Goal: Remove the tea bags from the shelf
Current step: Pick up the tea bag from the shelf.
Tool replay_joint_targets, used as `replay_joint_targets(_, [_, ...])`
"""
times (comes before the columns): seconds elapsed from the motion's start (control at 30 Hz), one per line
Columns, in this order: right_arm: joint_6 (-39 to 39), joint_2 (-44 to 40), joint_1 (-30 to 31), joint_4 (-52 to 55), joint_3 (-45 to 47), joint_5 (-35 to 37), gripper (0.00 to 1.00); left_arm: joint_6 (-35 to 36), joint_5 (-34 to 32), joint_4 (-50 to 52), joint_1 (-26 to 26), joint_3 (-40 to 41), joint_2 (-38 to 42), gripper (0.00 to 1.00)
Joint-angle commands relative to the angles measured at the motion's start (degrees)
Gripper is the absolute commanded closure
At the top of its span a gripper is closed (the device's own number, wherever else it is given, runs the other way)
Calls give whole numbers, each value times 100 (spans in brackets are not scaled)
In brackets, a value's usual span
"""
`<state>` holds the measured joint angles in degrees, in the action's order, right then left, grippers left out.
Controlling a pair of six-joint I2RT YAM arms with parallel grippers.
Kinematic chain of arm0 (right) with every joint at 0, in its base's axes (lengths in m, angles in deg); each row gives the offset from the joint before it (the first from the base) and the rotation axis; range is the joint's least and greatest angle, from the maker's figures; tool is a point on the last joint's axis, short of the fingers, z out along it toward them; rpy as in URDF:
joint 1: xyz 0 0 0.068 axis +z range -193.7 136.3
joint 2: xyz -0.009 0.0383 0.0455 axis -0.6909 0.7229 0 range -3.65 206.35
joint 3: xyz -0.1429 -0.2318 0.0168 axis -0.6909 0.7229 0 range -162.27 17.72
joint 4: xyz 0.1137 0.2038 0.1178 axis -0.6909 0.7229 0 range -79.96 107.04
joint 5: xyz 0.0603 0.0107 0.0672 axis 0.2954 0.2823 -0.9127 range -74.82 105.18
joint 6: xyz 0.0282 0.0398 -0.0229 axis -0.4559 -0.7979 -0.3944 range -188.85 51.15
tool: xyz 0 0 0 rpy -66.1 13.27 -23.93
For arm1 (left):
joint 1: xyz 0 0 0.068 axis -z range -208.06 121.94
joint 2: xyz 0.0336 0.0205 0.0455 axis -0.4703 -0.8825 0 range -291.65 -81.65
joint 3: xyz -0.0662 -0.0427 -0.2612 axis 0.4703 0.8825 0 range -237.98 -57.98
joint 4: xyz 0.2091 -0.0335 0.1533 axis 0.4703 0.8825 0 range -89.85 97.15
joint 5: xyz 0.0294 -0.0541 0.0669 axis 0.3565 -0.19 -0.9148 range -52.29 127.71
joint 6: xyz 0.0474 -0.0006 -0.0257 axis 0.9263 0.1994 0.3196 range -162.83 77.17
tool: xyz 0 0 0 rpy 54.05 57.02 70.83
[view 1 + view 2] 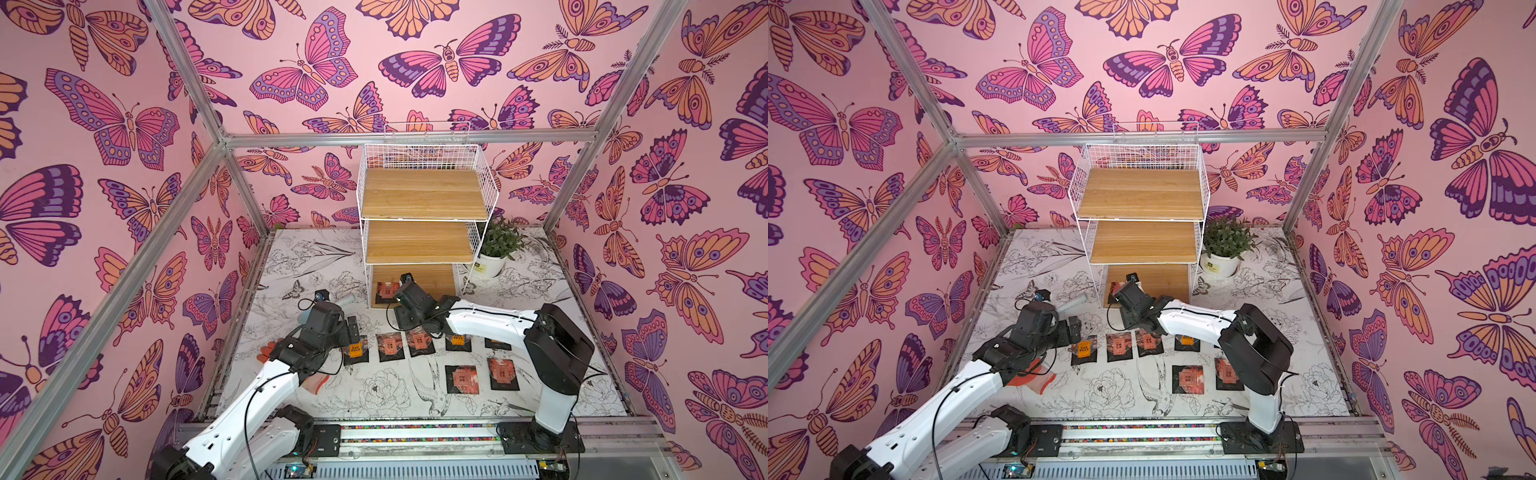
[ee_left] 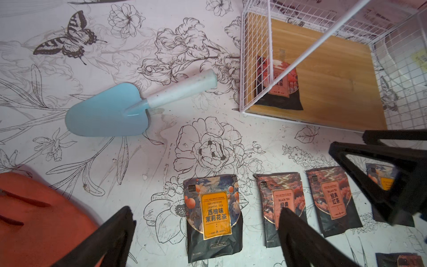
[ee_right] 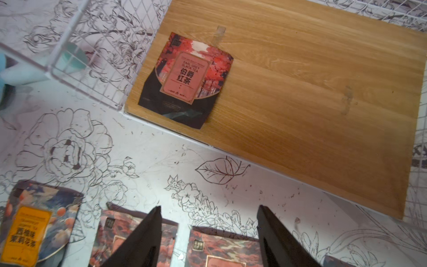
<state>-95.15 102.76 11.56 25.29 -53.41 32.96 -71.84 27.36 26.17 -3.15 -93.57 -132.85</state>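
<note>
Sachet count first: seven tea bags (image 1: 462,379) lie flat on the table (image 1: 316,257), and only the Earl Grey sachet (image 3: 184,78) sits on the shelf (image 1: 424,193), on its bottom board (image 3: 312,104). So this looks like the final pick. The right gripper (image 3: 209,206) hangs over the table short of the board, its fingers (image 3: 147,231) partly apart with nothing between them. The sachet lies ahead of the fingertips, a little off the centre line of the gap, with its near edge close to the board's front edge. The mesh side panel (image 3: 99,57) stands just beside the sachet on its outer side. The finger on that side probably needs to stay clear of the wire, so shifting the gap over the sachet before reaching in seems smart. The middle board (image 1: 419,241) hangs overhead, so a low, shallow entry from the front is likely the way. Being flat, the thing won't offer much to pinch. Tipping the fingertips down onto the near edge, or dragging it forward until it overhangs, should give a cleaner bite. The left gripper (image 2: 205,209) has its fingers spread wide and empty, the grapefruit jasmine sachet (image 2: 213,215) lying on the table right under the gap. It looks well apart from the right arm's path.
</note>
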Motion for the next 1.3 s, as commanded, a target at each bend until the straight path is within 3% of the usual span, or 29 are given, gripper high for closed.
replay_joint_targets(0.0, [-4, 177, 37, -183, -342, 390, 30, 56, 13, -122, -65, 72, 69, 0])
replay_joint_targets(0.4, [-98, 965, -59, -328, -1085, 776, 23, 152, 111, -422, -69, 333, 186, 0])
replay_joint_targets(1.27, [-161, 2188, -385, -89, -2431, -287, 20, 159, 306, -779, -74, 422, -61, 0])
